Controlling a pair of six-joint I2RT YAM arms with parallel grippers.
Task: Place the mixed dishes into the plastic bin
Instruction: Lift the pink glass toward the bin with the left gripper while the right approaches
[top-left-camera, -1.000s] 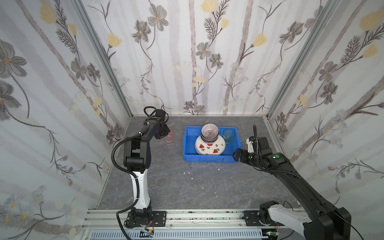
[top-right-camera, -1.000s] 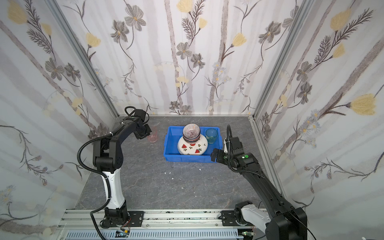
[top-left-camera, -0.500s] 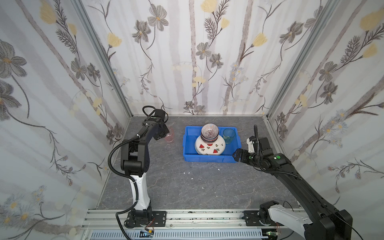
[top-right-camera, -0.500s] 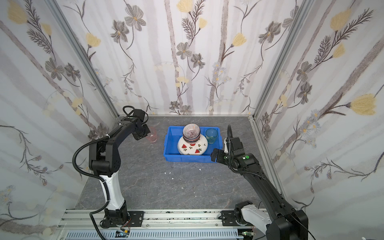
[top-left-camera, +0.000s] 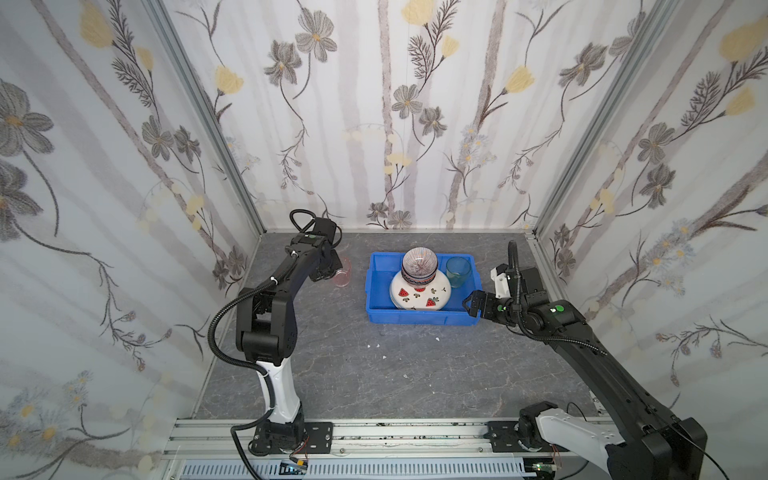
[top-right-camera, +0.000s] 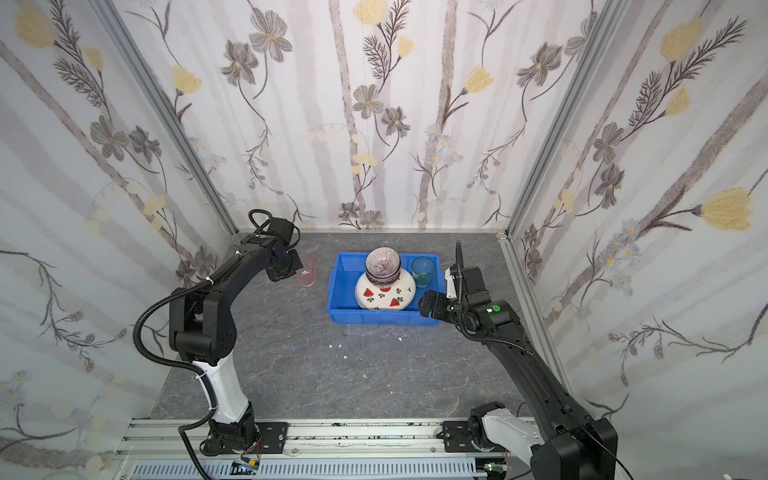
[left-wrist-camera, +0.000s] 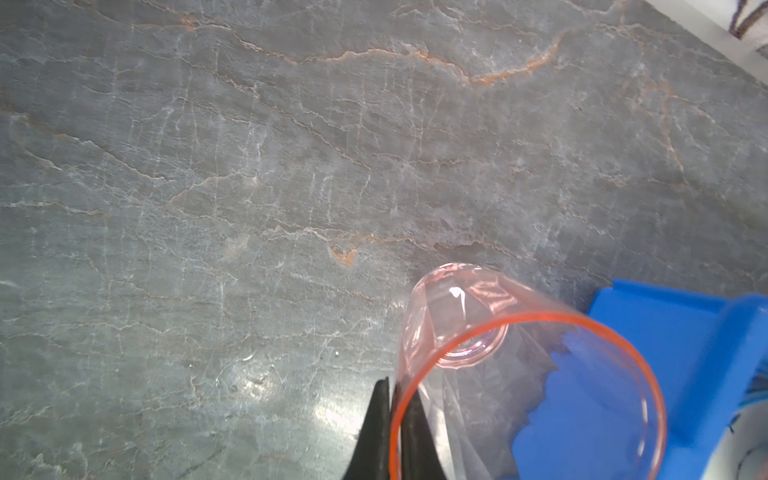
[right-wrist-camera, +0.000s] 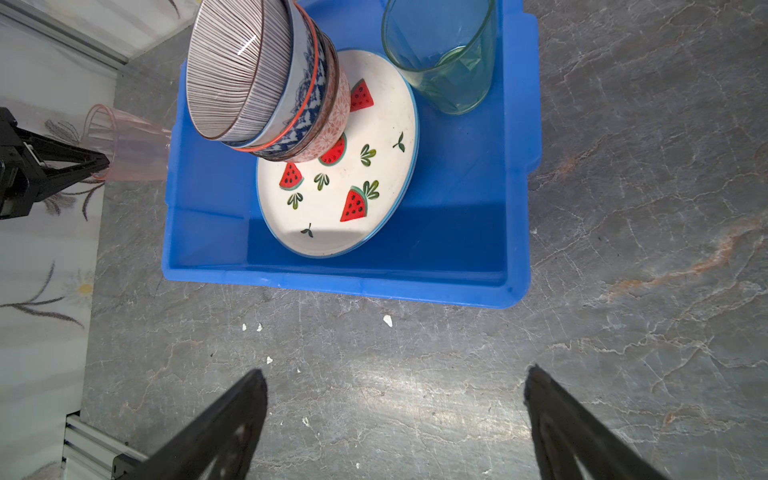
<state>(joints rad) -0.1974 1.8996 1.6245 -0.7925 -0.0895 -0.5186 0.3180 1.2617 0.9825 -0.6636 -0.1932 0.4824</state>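
The translucent pink cup (top-left-camera: 343, 272) (top-right-camera: 307, 271) stands on the grey table just left of the blue plastic bin (top-left-camera: 419, 322) (top-right-camera: 382, 318). My left gripper (left-wrist-camera: 395, 399) is shut on the pink cup's (left-wrist-camera: 449, 307) rim, one finger inside and one outside. In the bin lie a watermelon plate (right-wrist-camera: 353, 199) with a stack of patterned bowls (right-wrist-camera: 257, 79) on it, and a green cup (right-wrist-camera: 444, 54) in the far right corner. My right gripper (right-wrist-camera: 395, 374) (top-left-camera: 471, 305) is open and empty, above the table by the bin's near right corner.
Small white crumbs (right-wrist-camera: 387, 320) (top-left-camera: 374, 345) lie on the table in front of the bin. Flowered walls close in the left, back and right. An aluminium rail (top-left-camera: 374, 432) carrying both arm bases runs along the front edge.
The left gripper has shut onto the pink cup's rim. The left arm has shifted slightly. The right arm has hardly moved.
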